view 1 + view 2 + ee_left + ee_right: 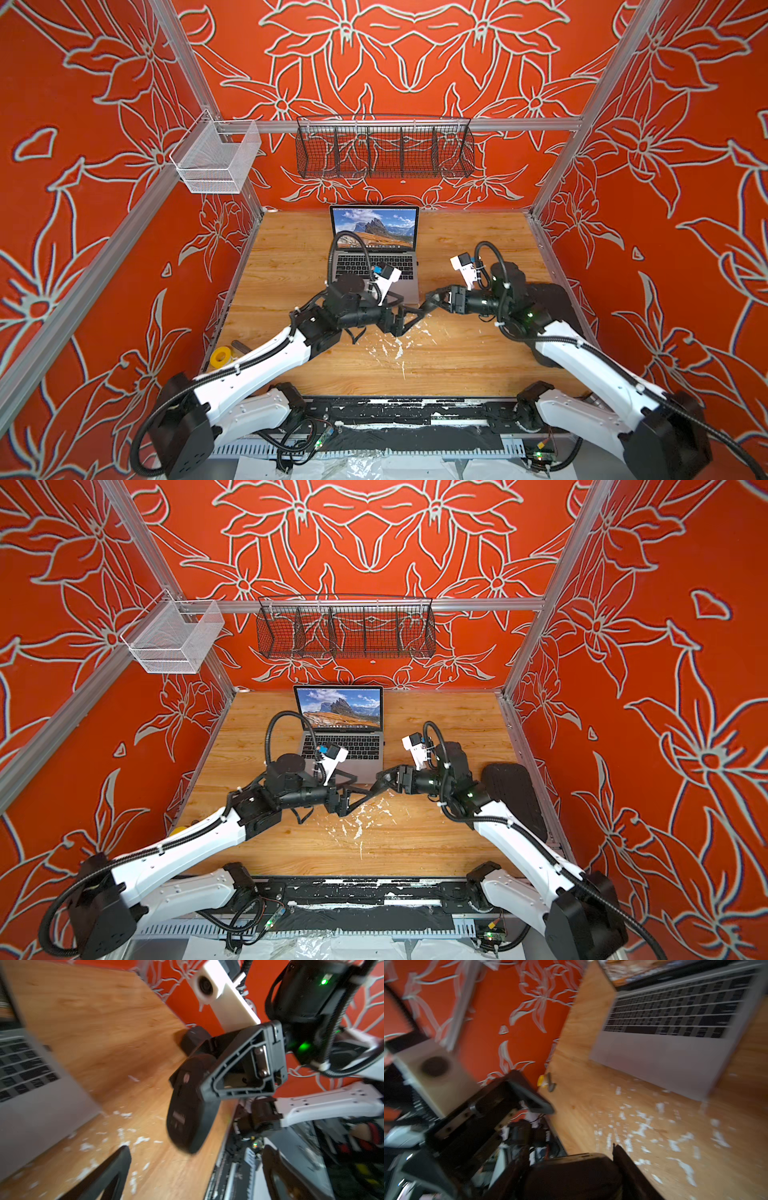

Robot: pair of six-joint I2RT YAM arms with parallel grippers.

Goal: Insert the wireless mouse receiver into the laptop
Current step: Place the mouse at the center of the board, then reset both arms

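The silver-grey laptop stands open at the back of the wooden table, showing a mountain picture on its screen. In front of it the two grippers meet above the table. My right gripper is shut on the oval black mouse, which it holds off the table. The mouse's underside faces the left wrist camera. My left gripper stands wide open just short of the mouse, with nothing between its fingers. The wireless mouse receiver shows as a small dark nub at the laptop's right side edge.
White flecks are scattered over the wood in front of the laptop. A yellow tape roll lies at the table's left edge. A black pad lies at the right edge. A black wire basket and a white mesh basket hang on the frame.
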